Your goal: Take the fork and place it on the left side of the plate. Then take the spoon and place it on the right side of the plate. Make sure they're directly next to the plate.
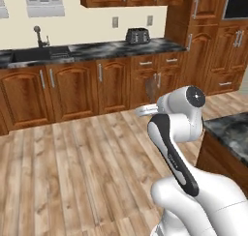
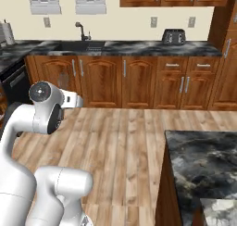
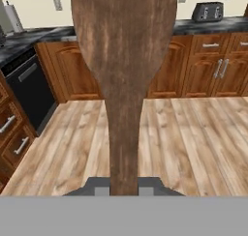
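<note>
The spoon (image 3: 123, 61) is dark brown and wooden-looking. It rises straight up the middle of the hand view, with its wide bowl at the top and its handle running down between my fingertips. My gripper (image 3: 123, 189) is shut on the handle's lower end. The hand is raised above the wooden floor and looks toward the wall cabinets. In the left base view the hand end of the arm (image 1: 145, 110) points away toward those cabinets. The fork and the plate are out of view.
A dark marble counter (image 2: 203, 167) stands to the right of the arm, and its corner (image 1: 232, 131) also appears in the left base view. Wooden cabinets with a sink (image 2: 83, 44) and a toaster (image 2: 173, 36) line the back wall. A black dishwasher (image 3: 29, 92) is at the left.
</note>
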